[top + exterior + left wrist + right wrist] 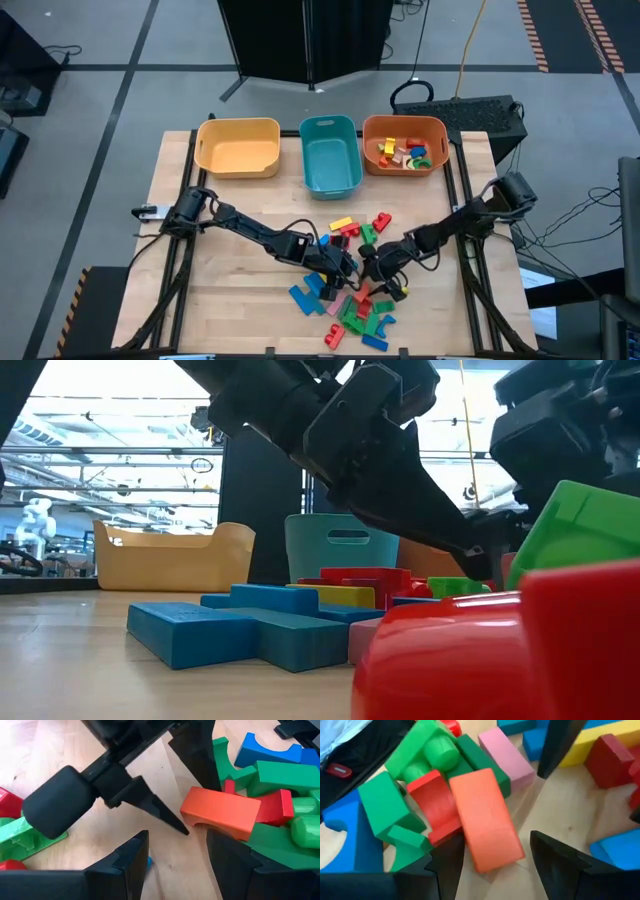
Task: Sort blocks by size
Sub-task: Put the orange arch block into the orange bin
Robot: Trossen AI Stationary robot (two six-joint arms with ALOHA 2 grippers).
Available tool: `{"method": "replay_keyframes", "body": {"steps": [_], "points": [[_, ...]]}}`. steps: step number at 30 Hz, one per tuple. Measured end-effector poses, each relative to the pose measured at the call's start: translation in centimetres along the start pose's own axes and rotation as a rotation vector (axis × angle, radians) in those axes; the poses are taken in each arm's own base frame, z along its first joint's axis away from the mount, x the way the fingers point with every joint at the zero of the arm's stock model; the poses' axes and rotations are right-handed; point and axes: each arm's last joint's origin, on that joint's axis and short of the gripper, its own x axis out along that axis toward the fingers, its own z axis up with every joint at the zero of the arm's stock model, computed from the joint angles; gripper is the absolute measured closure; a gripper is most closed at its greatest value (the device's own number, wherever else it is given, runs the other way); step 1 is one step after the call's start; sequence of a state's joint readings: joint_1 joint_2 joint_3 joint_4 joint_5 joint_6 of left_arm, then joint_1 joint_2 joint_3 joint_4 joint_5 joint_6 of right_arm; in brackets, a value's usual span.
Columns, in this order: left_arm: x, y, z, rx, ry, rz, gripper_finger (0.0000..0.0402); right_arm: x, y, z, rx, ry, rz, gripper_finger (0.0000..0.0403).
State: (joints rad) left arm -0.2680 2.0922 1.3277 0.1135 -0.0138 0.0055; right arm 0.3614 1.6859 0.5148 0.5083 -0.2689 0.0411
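Low view: a glossy red plastic block (450,660) fills the foreground. High view: the pile of blocks (350,295) sits mid-table. Right wrist view: my right gripper (490,857) stands released, straddling the orange rectangular block (487,817); I'd centre, then clamp. Left gripper (175,855) is released alongside.

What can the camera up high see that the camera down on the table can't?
Only the high view shows what is inside the bins: small blocks in the orange bin, none in the yellow bin or teal bin. It also shows both arms whole, with the left end effector and right end effector meeting over the pile.

Only the low view shows the ceiling beyond the table and a big blue block from the side.

Both show the yellow and teal bins and the pile.
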Motion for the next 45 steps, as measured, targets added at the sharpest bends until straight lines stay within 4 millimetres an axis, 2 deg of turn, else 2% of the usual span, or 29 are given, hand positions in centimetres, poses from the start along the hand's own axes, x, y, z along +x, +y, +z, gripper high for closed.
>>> {"method": "replay_keyframes", "body": {"steps": [6, 13, 17, 27, 32, 37, 41, 45], "points": [[0.0, 0.1, 0.0, 0.0, 0.0, 0.02, 0.021, -0.4, -0.9, 0.2, 0.042, -0.016, -0.027, 0.021], [0.0, 0.1, -0.1, 0.001, 0.009, 0.024, 0.021, -0.5, -1.2, 0.2, 0.023, -0.013, -0.037, 0.0282], [0.0, 0.1, -0.4, 0.002, 0.043, 0.028, 0.021, -0.5, -1.2, 0.2, 0.02, -0.012, -0.038, 0.0306], [-0.1, 0.2, -1.4, 0.007, 0.143, 0.077, 0.021, -0.6, -1.6, 0.4, 0.062, -0.034, -0.102, 0.0267], [-0.2, 0.2, -1.1, 0.008, 0.174, 0.077, 0.021, -1.6, -1.4, 1.5, 0.152, -0.098, -0.099, 0.0236], [-0.3, 0.1, -0.7, -0.021, 0.155, 0.077, 0.021, -2.7, -0.3, 3.0, 0.217, -0.177, -0.066, 0.0217], [-0.3, -0.2, -0.6, -0.038, 0.15, 0.074, 0.021, -2.5, 0.6, 2.8, 0.304, -0.175, -0.128, 0.0216], [-0.3, -0.7, -0.6, -0.028, 0.155, 0.064, 0.021, -2.1, 2.1, 2.4, 0.303, -0.152, -0.193, 0.0216]]}}
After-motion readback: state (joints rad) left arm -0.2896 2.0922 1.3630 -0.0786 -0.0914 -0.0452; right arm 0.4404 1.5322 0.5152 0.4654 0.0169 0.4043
